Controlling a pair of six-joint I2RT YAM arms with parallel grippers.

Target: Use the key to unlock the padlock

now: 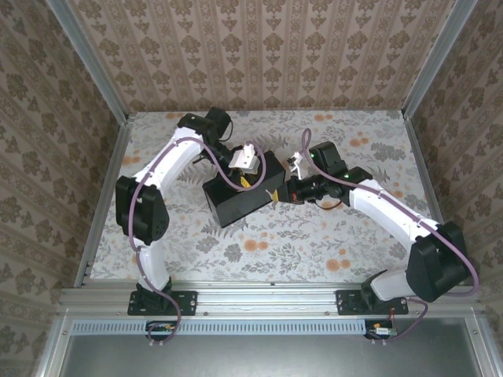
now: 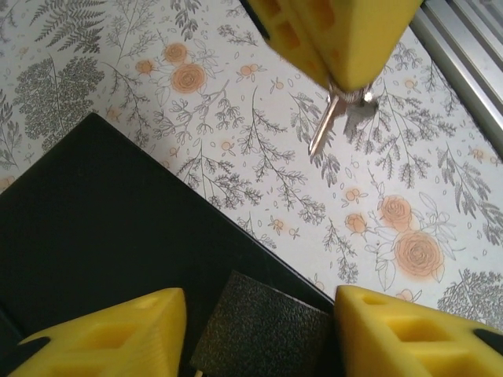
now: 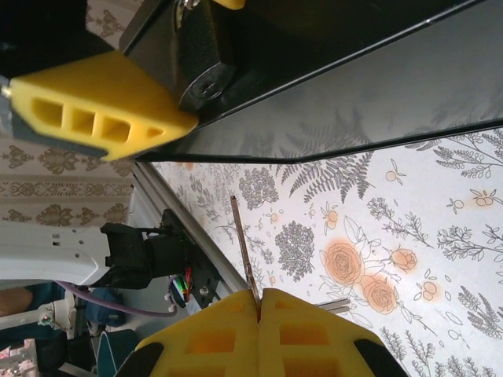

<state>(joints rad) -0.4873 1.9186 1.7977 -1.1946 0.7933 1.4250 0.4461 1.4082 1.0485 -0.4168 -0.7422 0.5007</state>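
From above: the left hand [image 1: 245, 177] sits over the black box [image 1: 236, 202] on the flowered tabletop [image 1: 275, 245], with the right hand [image 1: 284, 191] just beside the box's edge.

Left wrist: its yellow fingers [image 2: 110, 338] flank a dark grainy block [image 2: 259, 338]; pinching it or not, I cannot tell. Ahead of them the right hand [image 2: 343, 75] dangles the key [image 2: 324, 126].

Right wrist: fingers [image 3: 306, 338] pressed tight together on the key [image 3: 242, 243], its blade poking out ahead of them, short of the black box [image 3: 330, 71].

The key [image 2: 324, 126] is slim and silver. The right fingers [image 3: 306, 330] pinch its head, and its bare blade juts out above the floral surface [image 2: 236, 94], just right of the black box [image 2: 94, 228].
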